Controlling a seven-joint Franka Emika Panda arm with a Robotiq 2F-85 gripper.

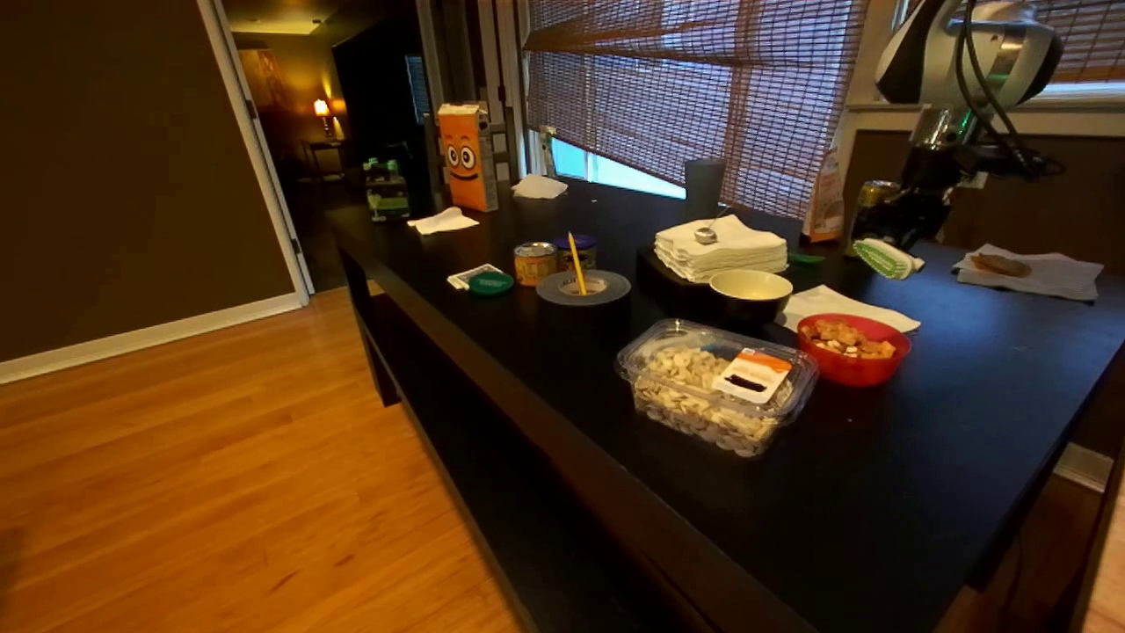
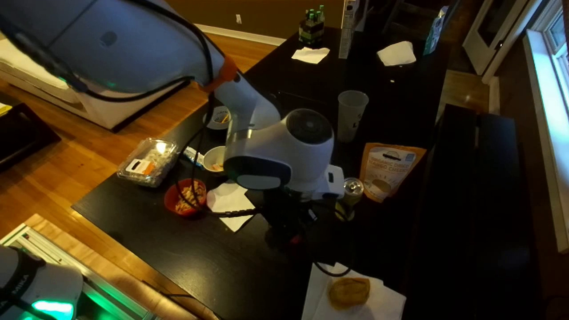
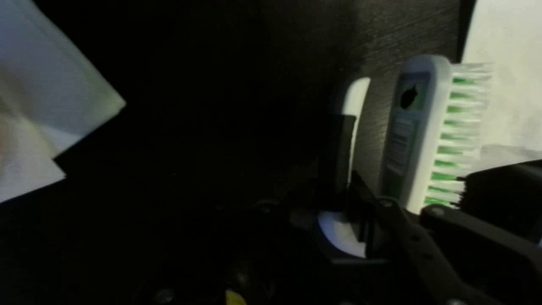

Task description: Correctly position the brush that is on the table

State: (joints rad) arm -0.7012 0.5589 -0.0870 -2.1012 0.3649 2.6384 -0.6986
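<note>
- While the arm [image 2: 302, 164] hides part of the desk [image 2: 146, 231] in an exterior view, the wrist view gives the brush [image 3: 427, 127]: white body, white-and-green bristles, printed label on its back.
- Grip: jaws clenched on the handle. In an exterior view the brush is tilted, roughly between the red bowl [image 1: 852, 374] and the paper napkin [image 2: 378, 306] bearing a flat brown piece of food [image 2: 349, 291]. Whether it touches the top, cannot tell.
- Closest obstacle: drink can [image 2: 353, 189], upright, near the jaws. Next to it an orange pouch [image 2: 387, 173], "mango" on the front; beyond, a tall frosted cup [image 2: 351, 116].
- Spread napkin [image 2: 231, 202] just beside the red bowl, which holds snack pieces. Clear tub [image 1: 758, 376] near it, lid on, pale bits inside.
- Farther along: napkin stack [image 1: 721, 257] topped by a small metal piece [image 1: 706, 236]; cream-lined bowl [image 1: 750, 287] in front.
- Tape roll [image 1: 613, 290] lying flat, pencil [image 1: 576, 261] standing in its hole; small tin [image 1: 535, 264] and green lid [image 1: 489, 283] near.
- Far end: orange carton [image 1: 468, 171] with cartoon face, bottle carrier [image 2: 311, 32], two loose napkins [image 1: 539, 186].
- Surface: black-brown, smooth, faintly glossy.
- Room: dim. Plank floor [image 1: 220, 501], brown wall [image 1: 114, 176], woven blind [image 1: 668, 97] hanging askew, lit lamp [image 1: 322, 108] through a doorway, dark bench [image 2: 458, 186] on the window side.
</note>
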